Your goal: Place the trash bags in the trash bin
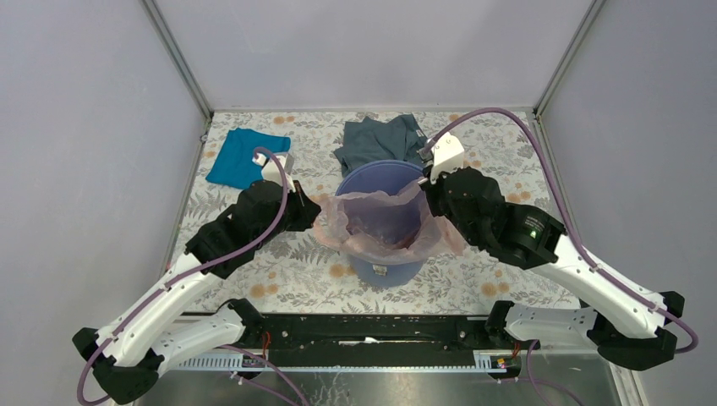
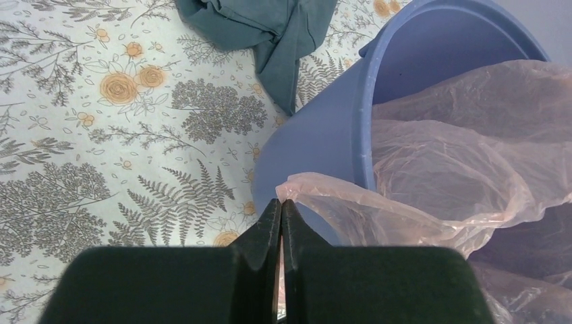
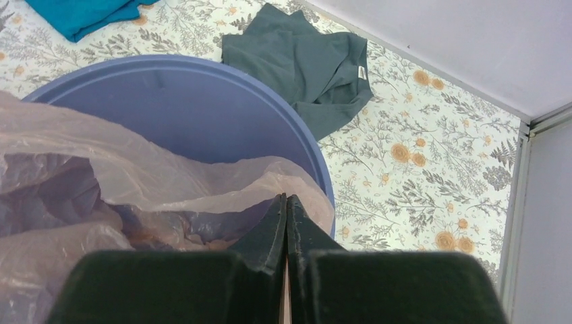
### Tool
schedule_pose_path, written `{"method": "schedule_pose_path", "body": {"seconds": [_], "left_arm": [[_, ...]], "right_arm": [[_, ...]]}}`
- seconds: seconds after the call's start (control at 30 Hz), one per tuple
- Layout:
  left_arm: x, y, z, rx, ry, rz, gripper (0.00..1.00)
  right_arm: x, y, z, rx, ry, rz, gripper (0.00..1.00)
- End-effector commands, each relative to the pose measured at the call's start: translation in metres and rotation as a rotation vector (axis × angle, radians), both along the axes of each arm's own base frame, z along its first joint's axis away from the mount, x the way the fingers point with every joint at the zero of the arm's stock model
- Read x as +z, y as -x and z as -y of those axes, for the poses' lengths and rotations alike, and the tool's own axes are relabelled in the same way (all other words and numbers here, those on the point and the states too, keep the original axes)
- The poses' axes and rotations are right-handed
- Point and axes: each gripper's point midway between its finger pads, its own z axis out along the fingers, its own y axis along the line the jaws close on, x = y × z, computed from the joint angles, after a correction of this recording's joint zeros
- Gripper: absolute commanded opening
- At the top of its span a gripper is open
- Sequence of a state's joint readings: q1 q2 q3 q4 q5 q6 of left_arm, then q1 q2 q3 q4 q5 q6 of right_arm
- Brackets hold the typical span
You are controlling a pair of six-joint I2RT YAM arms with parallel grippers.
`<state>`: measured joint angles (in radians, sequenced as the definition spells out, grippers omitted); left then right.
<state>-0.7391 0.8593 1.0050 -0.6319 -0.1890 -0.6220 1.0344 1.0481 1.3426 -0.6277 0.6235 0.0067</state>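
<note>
Grey walls all round, and the table (image 1: 254,279) has a flowery fern-print cover. Far left there's a teal cloth (image 1: 241,159). A grey-blue garment (image 1: 380,139) lies behind the blue bucket (image 1: 380,173), which stands mid-table. The garment's neck tag (image 3: 361,71) and a small sticker (image 1: 380,271) low on the bucket are too tiny to read. The left arm reaches in from the left, left gripper (image 2: 281,202) pinched tight on the pink bag (image 1: 372,222) edge just outside the rim. The bag's draped across the bucket mouth, spilling over the near side. The right gripper (image 3: 286,199) is clamped on the opposite edge at the right rim.

Plain pale grey walls (image 1: 84,127) with metal corner posts (image 1: 179,63) around a floral-patterned tabletop (image 1: 304,283) in even light.
</note>
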Motion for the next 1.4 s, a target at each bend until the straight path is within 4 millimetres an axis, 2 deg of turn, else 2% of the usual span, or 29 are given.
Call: {"method": "schedule_pose_path", "body": {"seconds": [0.0, 0.23, 0.5, 0.8, 0.93, 1.17, 1.37], "left_arm": [[0.011, -0.013, -0.001, 0.031, 0.013, 0.061, 0.0], [0.014, -0.029, -0.01, 0.072, -0.079, 0.111, 0.0], [0.001, -0.043, -0.007, 0.079, -0.117, 0.103, 0.0], [-0.041, -0.058, -0.013, 0.098, -0.14, -0.01, 0.0], [-0.052, -0.062, -0.014, 0.094, -0.11, -0.044, 0.0], [-0.075, -0.058, 0.0, 0.024, -0.061, -0.128, 0.0], [-0.077, -0.052, 0.012, -0.042, -0.022, -0.153, 0.0]], "right_arm": [[0.008, -0.017, -0.012, -0.016, -0.078, 0.01, 0.0], [0.005, -0.056, 0.0, -0.112, -0.135, -0.032, 0.0], [-0.008, -0.096, 0.005, -0.164, -0.175, -0.09, 0.0], [-0.012, -0.112, 0.0, -0.117, -0.216, -0.128, 0.0], [-0.013, -0.117, -0.006, -0.093, -0.207, -0.142, 0.0], [-0.038, -0.136, 0.006, -0.182, -0.235, -0.233, 0.0], [-0.061, -0.143, 0.02, -0.226, -0.255, -0.317, 0.0]]}}
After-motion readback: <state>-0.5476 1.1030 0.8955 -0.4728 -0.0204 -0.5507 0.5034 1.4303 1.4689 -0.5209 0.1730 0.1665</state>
